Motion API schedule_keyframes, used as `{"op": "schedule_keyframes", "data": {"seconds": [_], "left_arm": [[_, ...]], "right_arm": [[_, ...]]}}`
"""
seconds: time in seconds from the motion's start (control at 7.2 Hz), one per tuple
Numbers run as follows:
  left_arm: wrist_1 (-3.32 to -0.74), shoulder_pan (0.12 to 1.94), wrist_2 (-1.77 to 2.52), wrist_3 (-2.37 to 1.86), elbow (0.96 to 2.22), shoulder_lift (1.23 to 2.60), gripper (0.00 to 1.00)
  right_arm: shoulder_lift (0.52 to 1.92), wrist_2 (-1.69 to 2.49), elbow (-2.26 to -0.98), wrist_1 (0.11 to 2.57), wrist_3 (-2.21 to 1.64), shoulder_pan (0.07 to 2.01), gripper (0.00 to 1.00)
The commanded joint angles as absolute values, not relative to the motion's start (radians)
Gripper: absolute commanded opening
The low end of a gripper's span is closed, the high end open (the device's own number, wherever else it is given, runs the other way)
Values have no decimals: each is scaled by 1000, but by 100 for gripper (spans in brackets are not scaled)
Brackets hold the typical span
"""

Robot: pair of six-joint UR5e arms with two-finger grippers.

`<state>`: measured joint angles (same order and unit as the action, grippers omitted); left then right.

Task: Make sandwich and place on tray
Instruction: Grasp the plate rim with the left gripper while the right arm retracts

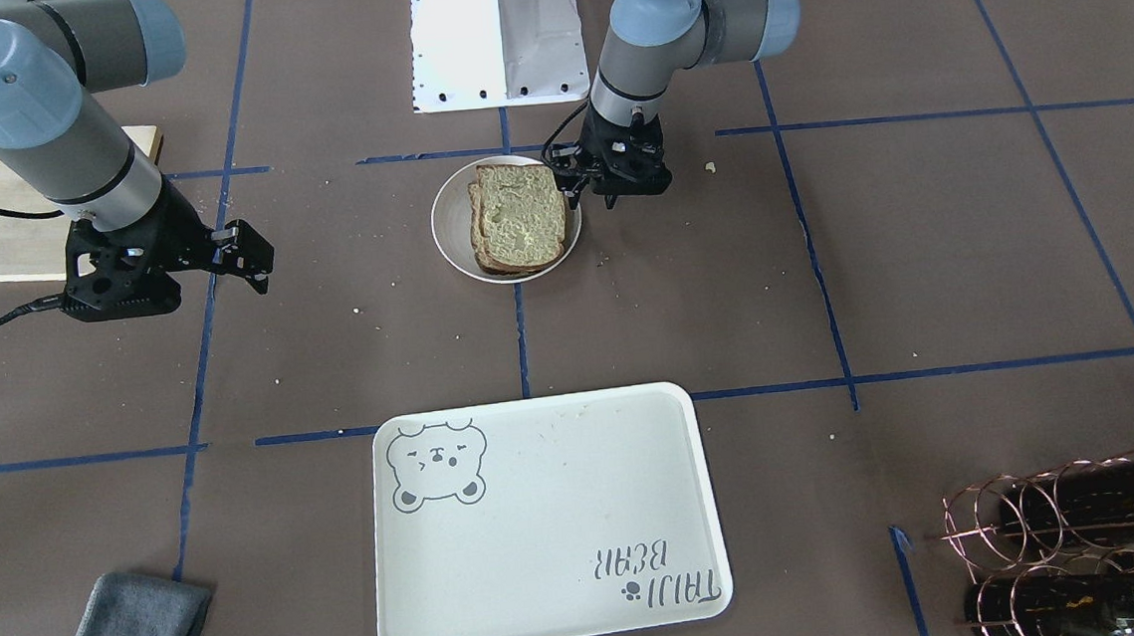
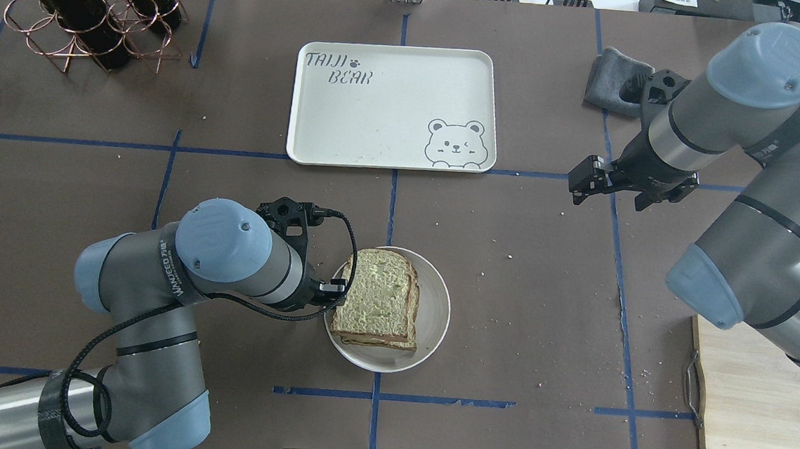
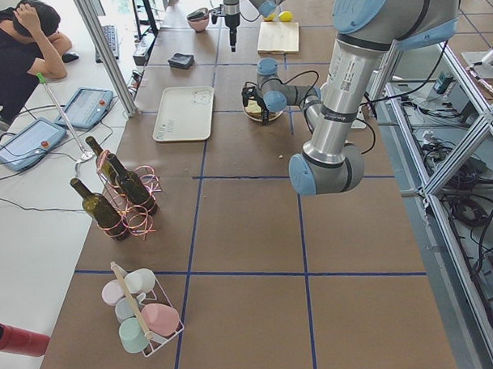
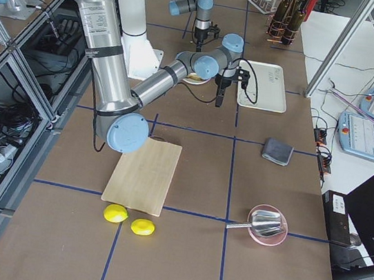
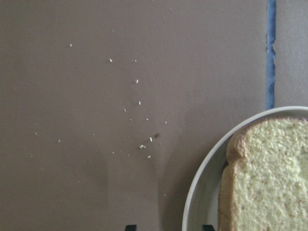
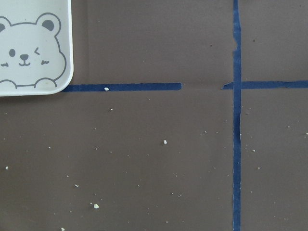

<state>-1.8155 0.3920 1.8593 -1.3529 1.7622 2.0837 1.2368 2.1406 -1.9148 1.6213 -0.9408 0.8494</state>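
I see the sandwich (image 2: 381, 297) on the white plate (image 2: 436, 311), well apart from the tray (image 2: 380, 110). Left gripper (image 1: 590, 192) sits at the plate's edge, jaws apart; right gripper (image 2: 579, 182) hangs off aside, jaws apart too.

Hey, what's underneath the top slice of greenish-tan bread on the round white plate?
A second brown-crusted slice shows at its edges, lying on the round white plate. The top slice covers whatever sits between them, so no filling can be confirmed.
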Motion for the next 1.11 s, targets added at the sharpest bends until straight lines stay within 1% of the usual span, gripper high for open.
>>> {"op": "schedule_keyframes", "data": {"seconds": [0.0,0.14,0.42,0.69,0.83,0.97], "left_arm": [[-1865,382,1859,-1355,1705,2103,53],[-1867,376,1859,-1355,1698,2106,47],[-1867,376,1859,-1355,1698,2105,23],[-1902,376,1859,-1355,1689,2106,20],[-1913,376,1861,-1355,1687,2105,16],[-1916,376,1861,-1355,1687,2105,5]], "right_arm": [[1255,2141,-1925,1621,-937,861,100],[1258,2141,-1928,1621,-937,864,100],[1264,2141,-1937,1621,-937,864,100],[1267,2141,-1939,1621,-937,865,100],[1267,2141,-1939,1621,-937,865,100],[1269,2141,-1939,1621,-937,865,100]]}}
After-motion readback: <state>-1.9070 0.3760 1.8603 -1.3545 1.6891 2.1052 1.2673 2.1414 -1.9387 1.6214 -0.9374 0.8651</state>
